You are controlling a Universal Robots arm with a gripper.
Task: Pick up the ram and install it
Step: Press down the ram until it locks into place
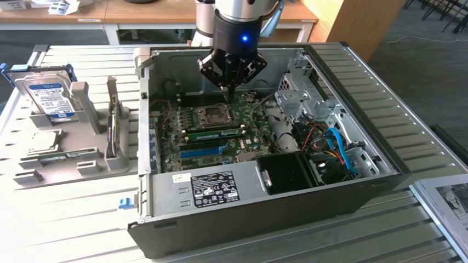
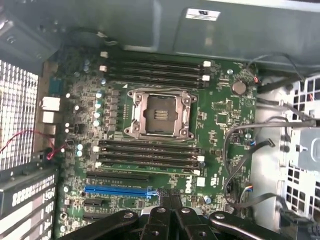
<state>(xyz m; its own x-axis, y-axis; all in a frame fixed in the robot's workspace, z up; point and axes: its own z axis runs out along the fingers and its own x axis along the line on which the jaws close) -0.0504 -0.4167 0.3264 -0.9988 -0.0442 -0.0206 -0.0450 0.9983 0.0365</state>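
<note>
The ram (image 1: 216,132), a long green stick with a pale label, stands in a motherboard slot between the processor socket (image 1: 215,114) and the blue slot (image 1: 201,151). In the wrist view the ram (image 2: 150,170) shows edge-on as a thin green strip in the slot row nearest the blue slot (image 2: 119,190). My gripper (image 1: 228,96) hangs above the board, over the far edge of the socket and clear of the ram. Its fingers are shut together with nothing between them. In the wrist view the gripper (image 2: 168,220) points down near the blue slot's end.
The open computer case (image 1: 380,164) surrounds the board, with a silver power supply at the front left, and cables (image 1: 336,145) and a drive cage (image 1: 300,90) on the exterior view's right. On the exterior view's left, a grey holder (image 1: 62,164) carries a hard drive (image 1: 50,98).
</note>
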